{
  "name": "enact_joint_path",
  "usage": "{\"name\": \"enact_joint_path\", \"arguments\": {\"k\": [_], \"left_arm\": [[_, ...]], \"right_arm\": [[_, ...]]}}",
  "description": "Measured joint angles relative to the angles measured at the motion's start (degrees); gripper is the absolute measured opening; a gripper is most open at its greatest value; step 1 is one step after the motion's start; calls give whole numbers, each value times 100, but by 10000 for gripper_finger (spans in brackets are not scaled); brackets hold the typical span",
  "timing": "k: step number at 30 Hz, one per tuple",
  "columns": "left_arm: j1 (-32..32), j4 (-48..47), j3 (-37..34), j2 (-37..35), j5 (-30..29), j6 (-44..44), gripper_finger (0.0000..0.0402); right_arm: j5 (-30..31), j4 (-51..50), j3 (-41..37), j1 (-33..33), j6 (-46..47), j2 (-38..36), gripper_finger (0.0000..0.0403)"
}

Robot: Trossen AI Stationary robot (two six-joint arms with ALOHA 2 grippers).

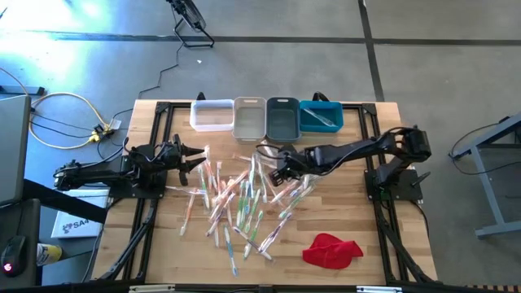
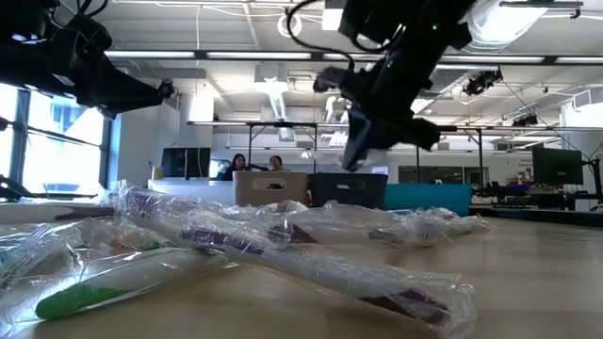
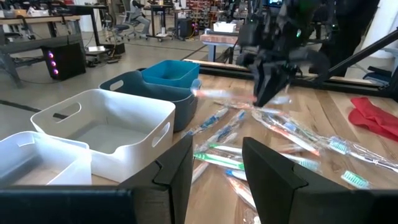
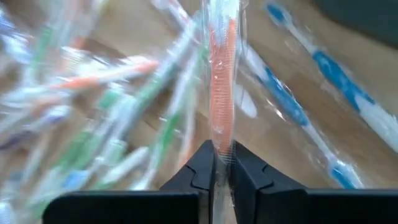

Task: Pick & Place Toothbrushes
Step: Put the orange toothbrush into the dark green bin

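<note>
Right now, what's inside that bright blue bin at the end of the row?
The bright blue bin holds at least one wrapped toothbrush; its floor near the front wall can't be seen.

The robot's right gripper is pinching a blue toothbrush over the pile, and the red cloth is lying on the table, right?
Not quite. The toothbrush pinched in the right gripper is orange, not blue; the right wrist view shows its orange handle in a clear wrapper between the shut fingers. The rest holds: the gripper is over the pile, and the red cloth lies on the table.

Blurred toothbrushes (image 4: 93,124) smear together beyond the orange one (image 4: 222,81).
</note>
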Motion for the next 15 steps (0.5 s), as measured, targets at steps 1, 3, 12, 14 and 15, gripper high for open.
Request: {"name": "enact_joint_path", "arguments": {"k": [1, 3, 12, 14, 15], "left_arm": [[0, -2, 0, 0, 1, 0, 136], [0, -4, 0, -1, 1, -1, 136], [1, -7, 0, -1, 3, 0, 136], [0, -7, 0, -2, 3, 0, 136], [0, -7, 0, 0, 4, 0, 136]], "right_arm": [[19, 34, 4, 2, -38, -75, 21], [90, 40, 9, 1, -141, -233, 21], [676, 64, 9, 0, -624, -884, 22], [820, 91, 9, -2, -733, -950, 21], [893, 92, 9, -4, -772, -975, 20]]}}
